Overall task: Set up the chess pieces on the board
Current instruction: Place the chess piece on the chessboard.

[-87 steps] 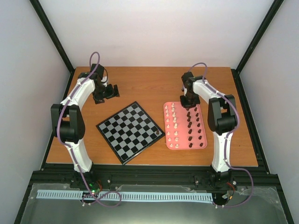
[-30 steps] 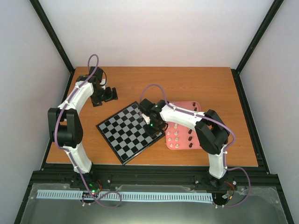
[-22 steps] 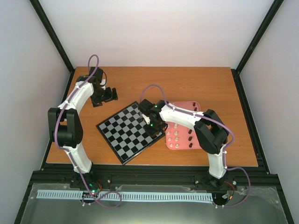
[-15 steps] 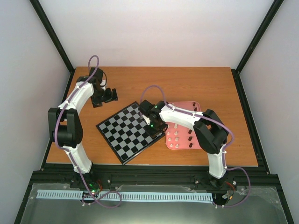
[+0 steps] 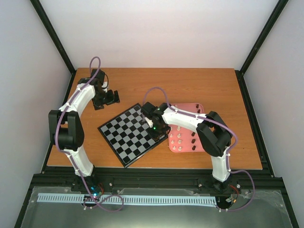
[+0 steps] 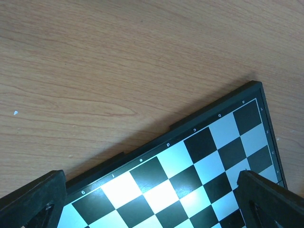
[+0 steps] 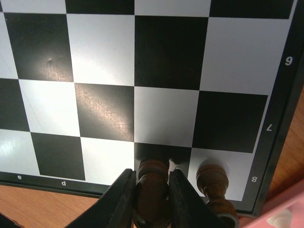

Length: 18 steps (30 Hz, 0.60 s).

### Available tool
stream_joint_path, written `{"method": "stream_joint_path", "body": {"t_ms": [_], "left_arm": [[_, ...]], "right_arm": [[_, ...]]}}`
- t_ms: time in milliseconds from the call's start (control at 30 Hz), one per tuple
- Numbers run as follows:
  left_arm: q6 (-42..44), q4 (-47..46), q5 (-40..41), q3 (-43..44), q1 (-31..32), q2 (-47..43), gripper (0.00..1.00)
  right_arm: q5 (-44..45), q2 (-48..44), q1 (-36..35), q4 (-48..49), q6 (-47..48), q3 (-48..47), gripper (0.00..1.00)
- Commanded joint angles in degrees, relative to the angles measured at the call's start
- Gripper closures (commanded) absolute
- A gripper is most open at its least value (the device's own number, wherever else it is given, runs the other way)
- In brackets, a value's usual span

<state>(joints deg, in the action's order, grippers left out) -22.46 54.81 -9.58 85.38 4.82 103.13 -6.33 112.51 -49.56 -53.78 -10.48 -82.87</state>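
The board (image 5: 128, 135) lies tilted on the table, left of centre. In the right wrist view my right gripper (image 7: 151, 190) is shut on a dark brown chess piece (image 7: 153, 183), which stands upright on a black square of the board (image 7: 104, 71) in its edge row. One finger (image 7: 121, 194) presses each side of it. A second dark brown piece (image 7: 212, 178) stands on the pale corner square beside it. From above, my right gripper (image 5: 156, 131) sits over the board's right corner. My left gripper (image 5: 113, 96) hovers open and empty left of the board's far corner (image 6: 204, 161).
A pink tray (image 5: 199, 142) lies right of the board under my right arm, holding several cream (image 5: 179, 138) and dark (image 5: 194, 138) pieces. Its corner (image 7: 285, 211) nearly touches the board's rim. Black frame posts and white walls enclose the table.
My right arm has swung from the pink tray to the board's right corner, carrying a dark piece. In the last second it barely shifted. The left arm stayed still.
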Motion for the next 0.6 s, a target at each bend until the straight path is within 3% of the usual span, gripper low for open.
{"method": "stream_joint_path", "body": {"t_ms": [0,233,567], "left_arm": [[-0.48,-0.9,-0.34,0.27,-0.06,-2.21,0.0],[-0.61,-0.91,-0.56,0.4,-0.06,-2.23,0.0],[-0.68,-0.93,-1.06,0.72,-0.05,-2.2,0.0]], "right_arm": [[-0.86,-1.54,-0.54,0.96,0.14,0.43,0.78],[-0.81,-4.19,-0.54,-1.35,0.01,-2.17,0.69],[9.26,-8.57,0.47,-7.86,-1.94,-9.68,0.56]]}}
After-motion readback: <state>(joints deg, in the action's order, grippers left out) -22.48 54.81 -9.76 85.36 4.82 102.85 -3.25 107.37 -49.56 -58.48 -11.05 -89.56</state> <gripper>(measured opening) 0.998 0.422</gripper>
